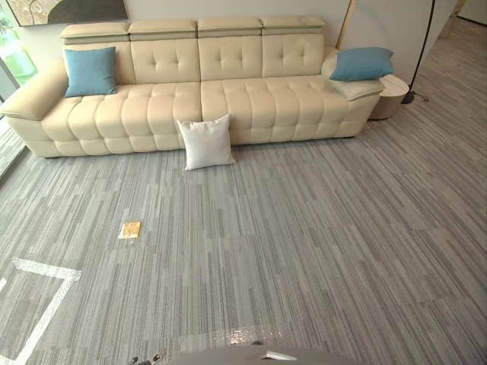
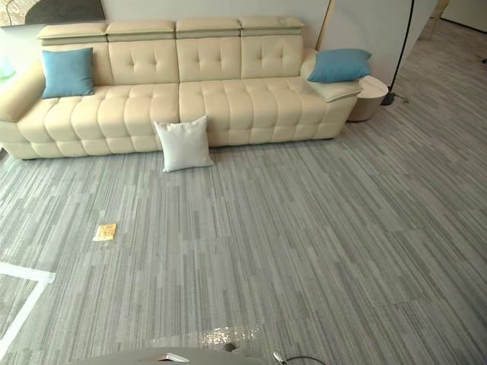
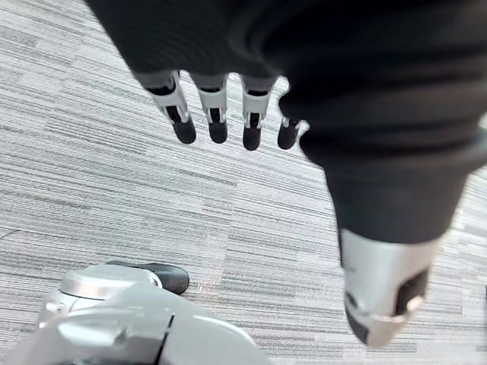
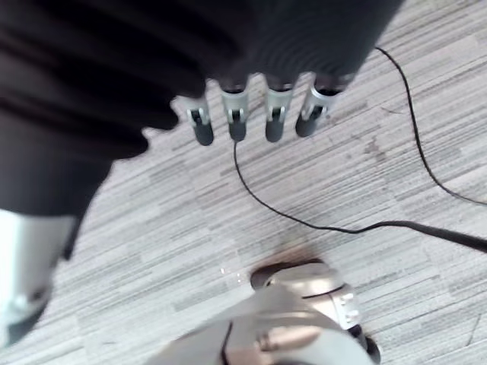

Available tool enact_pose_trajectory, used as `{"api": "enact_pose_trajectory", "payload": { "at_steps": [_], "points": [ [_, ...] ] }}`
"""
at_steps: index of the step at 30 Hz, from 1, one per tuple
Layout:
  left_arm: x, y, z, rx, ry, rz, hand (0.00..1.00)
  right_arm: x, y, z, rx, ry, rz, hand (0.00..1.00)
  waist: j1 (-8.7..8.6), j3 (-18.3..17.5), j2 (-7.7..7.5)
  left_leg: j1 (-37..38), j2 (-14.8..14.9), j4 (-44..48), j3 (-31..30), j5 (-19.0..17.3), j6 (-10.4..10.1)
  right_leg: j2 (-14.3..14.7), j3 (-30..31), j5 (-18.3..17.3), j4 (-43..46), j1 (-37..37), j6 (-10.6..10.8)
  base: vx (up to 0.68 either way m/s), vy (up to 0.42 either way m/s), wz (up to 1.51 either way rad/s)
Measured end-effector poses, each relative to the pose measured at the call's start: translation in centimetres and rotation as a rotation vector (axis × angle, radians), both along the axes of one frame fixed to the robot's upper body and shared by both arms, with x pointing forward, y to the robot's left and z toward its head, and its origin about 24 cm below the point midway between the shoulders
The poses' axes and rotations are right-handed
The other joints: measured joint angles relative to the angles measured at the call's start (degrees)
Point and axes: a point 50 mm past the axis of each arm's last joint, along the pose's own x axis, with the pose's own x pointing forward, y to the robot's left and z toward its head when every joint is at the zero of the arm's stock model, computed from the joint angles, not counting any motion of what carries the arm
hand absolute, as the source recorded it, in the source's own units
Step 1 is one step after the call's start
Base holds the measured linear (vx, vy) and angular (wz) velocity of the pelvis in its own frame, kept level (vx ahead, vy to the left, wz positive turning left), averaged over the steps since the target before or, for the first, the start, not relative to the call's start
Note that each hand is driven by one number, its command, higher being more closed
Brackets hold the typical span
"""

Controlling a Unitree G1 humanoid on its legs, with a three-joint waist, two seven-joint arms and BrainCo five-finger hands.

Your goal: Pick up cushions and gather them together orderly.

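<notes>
A white cushion [image 1: 206, 141] stands on the floor, leaning against the front of the cream sofa [image 1: 190, 106]. A blue cushion [image 1: 90, 71] rests upright at the sofa's left end. Another blue cushion [image 1: 361, 64] lies on the sofa's right armrest. My left hand [image 3: 217, 114] hangs over the grey carpet with straight fingers and holds nothing. My right hand [image 4: 251, 114] also hangs above the carpet, fingers relaxed and empty. Both hands are far from the cushions.
A small yellow object [image 1: 130, 229] lies on the carpet left of centre. White tape lines [image 1: 46, 285] mark the floor at the lower left. A round side table [image 1: 392, 95] and a floor lamp's base [image 1: 411, 96] stand right of the sofa.
</notes>
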Motion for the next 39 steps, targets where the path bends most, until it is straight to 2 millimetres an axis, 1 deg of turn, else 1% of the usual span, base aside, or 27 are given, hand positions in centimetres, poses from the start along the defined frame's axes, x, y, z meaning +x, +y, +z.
{"api": "enact_pose_trajectory", "payload": {
  "at_steps": [1, 2, 4, 5, 6, 7, 8, 9, 10, 14, 21, 23, 26, 34, 39],
  "points": [
    [0.0, 0.0, 0.0, -0.001, 0.000, 0.003, 0.00, 0.0, 0.0, 0.0, 0.000, -0.001, -0.004, 0.00, 0.02, 0.05, -1.22, 0.56, 0.02, -0.27, 0.05, -0.01, -0.01, 0.04, -0.03, 0.26, -0.89, 0.82, -0.02, 0.00, 0.000, 0.00],
    [0.0, 0.0, 0.0, -0.001, 0.000, 0.004, 0.00, 0.0, 0.0, 0.0, 0.000, -0.002, -0.010, 0.00, 0.02, 0.26, -0.24, 0.67, 0.02, -0.73, 0.07, 0.03, -0.05, 0.09, -0.05, 0.40, -1.32, 0.83, -0.08, 0.04, 0.012, -0.01],
    [0.1, 0.0, 0.0, -0.001, -0.002, 0.005, 0.00, 0.2, 0.0, 0.0, 0.000, -0.007, -0.010, 0.00, 0.09, 0.05, -0.99, 0.67, 0.02, -1.02, 0.34, 0.16, -0.06, 0.12, -0.04, 0.87, -2.47, 1.11, -0.03, 0.04, 0.013, -0.03],
    [0.1, 0.0, 0.0, -0.001, -0.002, 0.005, 0.00, 0.3, 0.0, 0.0, 0.000, -0.008, -0.010, 0.00, 0.10, 0.28, -0.03, 0.65, 0.02, -1.05, 0.46, 0.19, -0.07, 0.12, -0.04, 1.01, -2.80, 1.21, -0.06, 0.05, 0.014, -0.04],
    [0.1, 0.0, 0.0, -0.001, -0.001, 0.005, 0.00, 0.3, 0.0, 0.0, 0.000, -0.010, -0.009, 0.00, 0.15, 0.66, -1.25, 0.69, 0.02, -1.09, 0.60, 0.21, -0.04, 0.12, -0.03, 1.19, -3.29, 1.46, -0.01, 0.00, 0.000, 0.00],
    [0.1, 0.0, 0.0, -0.002, 0.000, 0.005, 0.00, 0.4, 0.0, 0.0, 0.000, -0.010, -0.009, 0.00, 0.18, 0.68, -1.17, 0.69, 0.02, -1.14, 0.64, 0.22, -0.03, 0.14, -0.03, 1.28, -3.49, 1.51, -0.03, 0.02, 0.006, -0.05],
    [0.1, 0.0, 0.0, -0.003, 0.002, 0.005, 0.00, 0.4, 0.0, 0.0, 0.000, -0.012, -0.008, 0.00, 0.25, 0.49, -0.57, 0.69, 0.02, -1.29, 0.94, 0.46, 0.34, 0.16, 0.07, 1.50, -4.18, 1.67, 0.04, 0.02, 0.004, -0.08],
    [0.0, 0.0, -0.1, -0.003, 0.004, 0.005, 0.00, 0.5, -0.1, 0.0, -0.001, -0.014, -0.007, 0.00, 0.39, 0.70, -0.88, 0.79, 0.04, -1.79, 1.17, 0.55, 0.39, 0.25, 0.17, 1.88, -4.61, 1.64, 0.08, 0.02, 0.005, -0.08],
    [0.0, 0.0, -0.1, -0.003, 0.004, 0.005, 0.00, 0.6, 0.0, 0.1, -0.001, -0.015, -0.007, 0.00, 0.39, 0.57, -0.66, 0.76, 0.04, -1.84, 1.22, 0.55, 0.39, 0.25, 0.22, 1.94, -4.77, 1.65, 0.10, 0.02, 0.006, -0.07],
    [0.2, 0.1, 0.0, -0.001, 0.001, 0.003, 0.00, 1.0, 0.0, 0.1, -0.004, -0.016, 0.011, 0.00, 0.46, 0.75, -0.93, 0.80, 0.03, -1.97, 1.41, 0.54, 0.39, 0.29, 0.41, 2.25, -5.57, 1.65, 0.12, 0.00, 0.000, 0.00],
    [0.7, 0.4, 0.0, 0.006, -0.002, -0.002, 0.00, 2.4, 0.2, 0.1, -0.005, -0.023, 0.055, 0.00, 0.81, 1.32, -1.74, 1.05, 0.07, -1.93, 2.20, 0.49, 0.37, 0.46, 1.48, 2.61, -5.86, 1.59, 0.10, -0.03, 0.004, -0.06],
    [0.8, 0.4, 0.0, 0.007, -0.004, -0.003, 0.00, 2.8, 0.2, 0.1, -0.007, -0.030, 0.065, 0.00, 1.12, 1.35, -1.78, 0.72, 0.10, -1.91, 2.83, 0.44, 0.36, 0.53, 2.03, 2.77, -5.98, 1.38, 0.16, -0.08, 0.002, -0.18],
    [0.8, 0.5, 0.0, 0.009, 0.000, -0.006, 0.00, 3.1, 0.3, 0.1, -0.008, -0.033, 0.083, 0.00, 1.04, 1.35, -1.79, 0.59, 0.08, -1.91, 3.05, 0.15, -0.04, 0.54, 2.33, 2.76, -6.00, 0.97, 0.23, -0.07, -0.003, -0.07],
    [0.9, 0.5, -0.1, 0.012, 0.007, -0.010, 0.00, 3.6, 0.2, 0.2, -0.013, -0.043, 0.089, 0.00, 0.98, 1.36, -1.78, 0.70, 0.30, -1.77, 4.20, 0.02, -0.10, 0.96, 3.86, 3.07, -5.99, 0.49, -0.03, -0.02, -0.004, -0.08],
    [0.9, 0.5, -0.1, 0.016, 0.014, -0.007, 0.00, 4.1, 0.2, 0.3, -0.014, -0.053, 0.092, 0.00, 0.92, 1.40, -1.74, 0.44, 0.48, -0.81, 6.07, -1.10, -0.08, 1.26, 5.63, 3.31, -6.00, -0.26, 0.08, -0.02, 0.006, -0.21]
  ]
}}
